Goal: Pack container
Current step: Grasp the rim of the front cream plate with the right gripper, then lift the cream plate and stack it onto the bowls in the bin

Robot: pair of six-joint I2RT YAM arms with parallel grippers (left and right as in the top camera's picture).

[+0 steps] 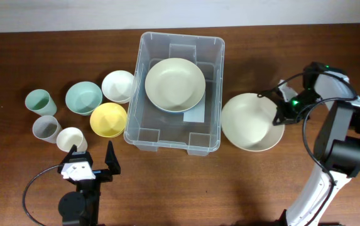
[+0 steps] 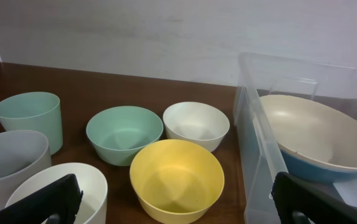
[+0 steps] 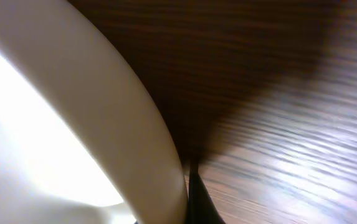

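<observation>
At the near edge of the dark wooden desk (image 1: 186, 188), the left gripper (image 1: 92, 152) hung with its fingers spread wide, holding nothing, just in front of a white cup (image 1: 71, 138) and a yellow bowl (image 1: 109, 119). Farther back on the right, the right gripper (image 1: 279, 112) was closed on the right-hand rim of a large cream bowl (image 1: 249, 122) that sat on the desk just beside the container (image 1: 167, 139). The right wrist view showed a dark finger against the bowl's curved wall. The clear container stood mid-desk and reached towards the far side, with a smaller cream bowl (image 1: 174, 85) already inside. The step looked like lifting the large bowl across. Done well, that probably meant a firm pinch on the rim, a level lift clear of the container's wall, and a gentle lowering inside.
</observation>
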